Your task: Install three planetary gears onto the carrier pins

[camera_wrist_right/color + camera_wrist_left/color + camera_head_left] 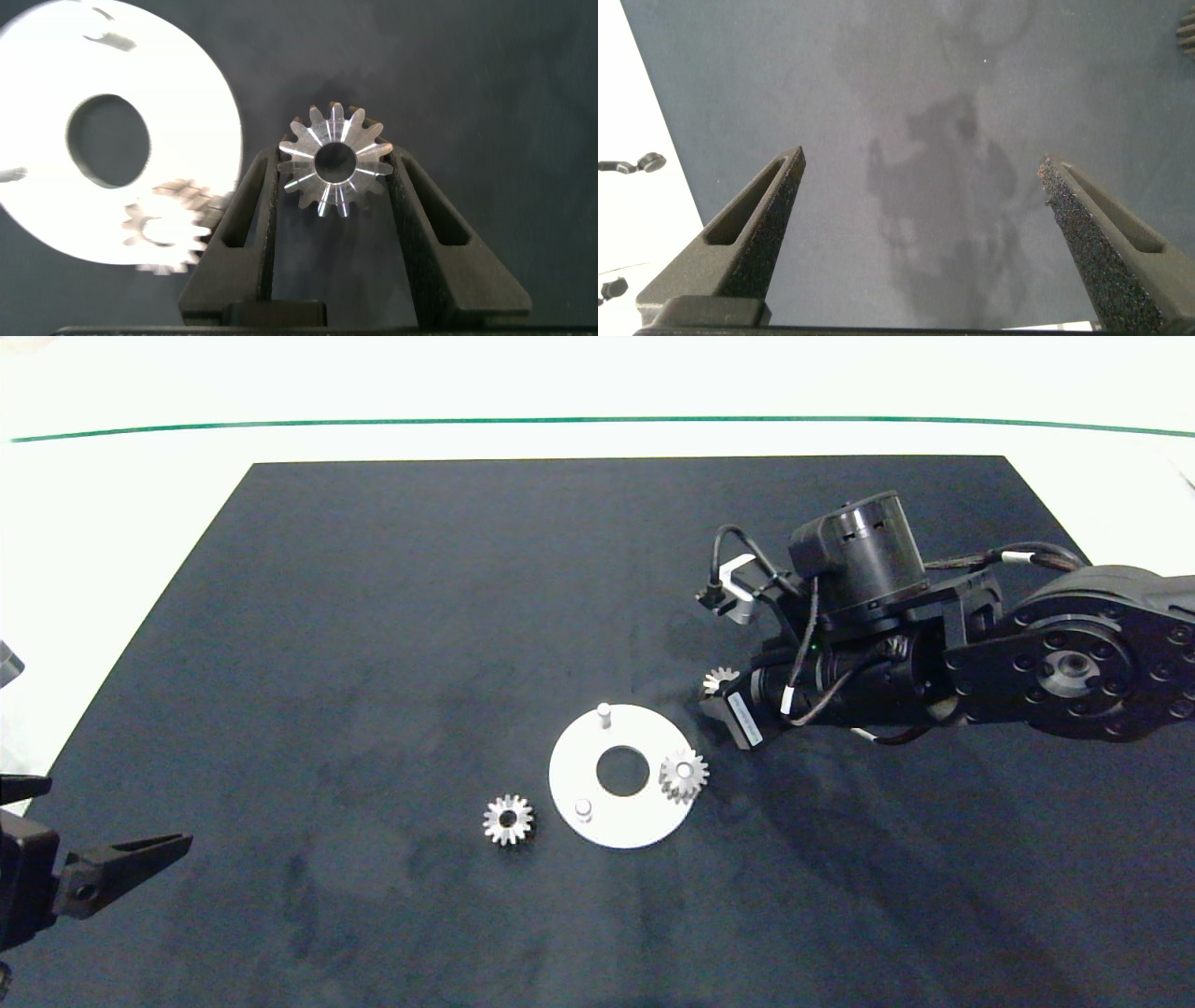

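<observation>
The white disc (635,817) lies mid-mat with three carrier pins. One planetary gear (683,775) sits on the pin nearest the right arm; the far pin (604,712) and the near pin (583,809) are bare. A second gear (508,819) lies flat on the mat to the left of the disc. My right gripper (723,691) hangs just beyond the disc's right rim, shut on a third gear (719,679). In the right wrist view that gear (308,149) sits clamped between the fingers (252,201), beside the disc (187,103) and the mounted gear (166,235). My left gripper (126,861) is parked open at the mat's near left corner.
A black mat (373,616) covers the white table, with a green line (560,420) across the far side. The left wrist view shows only bare mat (924,93) between the open fingers (757,215).
</observation>
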Controlling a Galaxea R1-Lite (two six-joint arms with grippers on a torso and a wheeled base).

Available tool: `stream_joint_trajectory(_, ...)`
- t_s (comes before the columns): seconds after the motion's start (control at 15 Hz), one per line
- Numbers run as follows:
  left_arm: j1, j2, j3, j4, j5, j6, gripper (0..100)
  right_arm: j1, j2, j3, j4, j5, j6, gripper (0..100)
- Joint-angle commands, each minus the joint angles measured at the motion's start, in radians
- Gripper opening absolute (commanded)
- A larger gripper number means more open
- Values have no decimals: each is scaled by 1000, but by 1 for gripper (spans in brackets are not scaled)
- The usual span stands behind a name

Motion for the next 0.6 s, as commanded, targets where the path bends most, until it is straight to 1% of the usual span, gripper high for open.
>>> stream_joint_trajectory(0.07, 0, -4, 0, 3, 1, 4, 100, 6, -3, -22, 4, -1, -2, 13)
stream_joint_trajectory(0.27, 0, -6, 0, 4, -1, 7, 100, 6, 5, -80, 17, -3, -4, 13)
stream_joint_trajectory(0.33, -1, -8, 0, 4, -1, 7, 100, 6, 6, -120, 59, -3, -4, 13)
stream_joint_trajectory(0.47, -1, -14, 0, 4, -1, 7, 100, 7, 9, -180, 116, -1, -4, 13)
stream_joint_trajectory(0.6, -1, -18, 0, 4, -1, 8, 100, 21, 15, -212, 126, -1, -4, 13)
